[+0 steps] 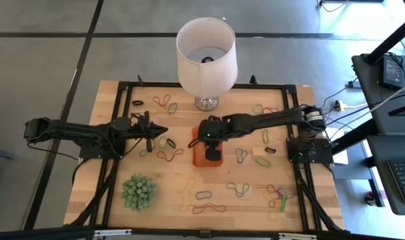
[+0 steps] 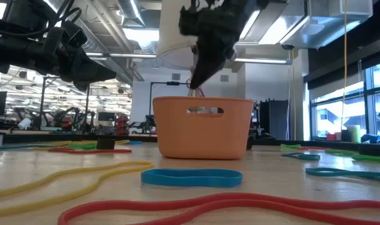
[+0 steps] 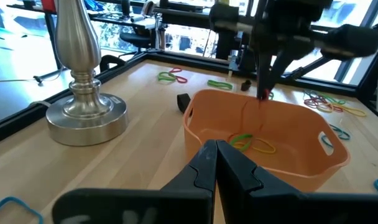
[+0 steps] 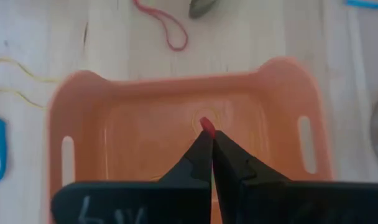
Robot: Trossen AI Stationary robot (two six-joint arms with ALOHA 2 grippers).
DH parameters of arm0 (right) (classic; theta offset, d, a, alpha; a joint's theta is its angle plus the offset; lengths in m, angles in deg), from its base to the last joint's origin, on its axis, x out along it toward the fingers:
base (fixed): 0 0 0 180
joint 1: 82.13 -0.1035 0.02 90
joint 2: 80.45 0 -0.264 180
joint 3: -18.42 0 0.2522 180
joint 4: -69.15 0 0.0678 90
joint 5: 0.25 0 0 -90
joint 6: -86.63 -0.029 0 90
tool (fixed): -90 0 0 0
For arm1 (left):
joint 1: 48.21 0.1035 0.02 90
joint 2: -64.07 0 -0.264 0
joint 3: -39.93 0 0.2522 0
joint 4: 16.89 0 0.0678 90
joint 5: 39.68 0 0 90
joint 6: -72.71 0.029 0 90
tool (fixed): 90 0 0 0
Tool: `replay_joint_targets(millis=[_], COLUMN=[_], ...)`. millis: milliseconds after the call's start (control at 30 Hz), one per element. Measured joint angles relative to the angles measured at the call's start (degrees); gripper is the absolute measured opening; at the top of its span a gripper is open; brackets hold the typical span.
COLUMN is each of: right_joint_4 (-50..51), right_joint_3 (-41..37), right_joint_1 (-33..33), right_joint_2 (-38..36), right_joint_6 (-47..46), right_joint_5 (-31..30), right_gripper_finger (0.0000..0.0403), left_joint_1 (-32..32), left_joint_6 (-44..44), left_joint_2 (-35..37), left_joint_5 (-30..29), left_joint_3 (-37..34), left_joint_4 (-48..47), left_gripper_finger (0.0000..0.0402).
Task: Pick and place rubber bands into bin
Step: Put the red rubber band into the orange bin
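Observation:
The orange bin (image 1: pixel 198 160) stands at the table's middle, with a green and a yellow rubber band (image 3: pixel 250 144) lying on its floor. Above its inside my right gripper (image 1: pixel 214 155) points steeply down, shut on a red rubber band (image 4: pixel 206 126). Many other rubber bands (image 1: pixel 241 189) lie scattered on the wood around the bin. My left gripper (image 1: pixel 164 131) hovers shut just left of the bin, level, holding nothing; its closed fingertips (image 3: pixel 215 146) show in front of the bin's rim. My right gripper pinches the red rubber band between its two fingertips; only a small red bit (image 4: pixel 206 125) shows past them. The fingers come from above, slanting down into the bin. A thin strand (image 3: pixel 262 98) hangs slack below the tips, clear of the bin's floor.
A white-shaded lamp (image 1: pixel 206 53) on a silver foot (image 3: pixel 86 115) stands just behind the bin. A spiky green ball plant (image 1: pixel 138 192) sits near the front left. A black frame (image 1: pixel 209 85) runs around the table's edges.

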Motion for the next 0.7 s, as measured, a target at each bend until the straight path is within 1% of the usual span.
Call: replay_joint_targets(millis=[700], right_joint_4=[-0.4], right_joint_3=[0.0], right_joint_1=[0.2], right_joint_2=[11.6], right_joint_6=[0.8], right_joint_5=[0.2], right_gripper_finger=[0.0005], left_joint_1=[0.0], left_joint_6=[0.0], left_joint_2=[0.0], left_joint_5=[0.0], left_joint_3=[0.0], left_joint_4=[0.0], left_gripper_finger=[0.0004])
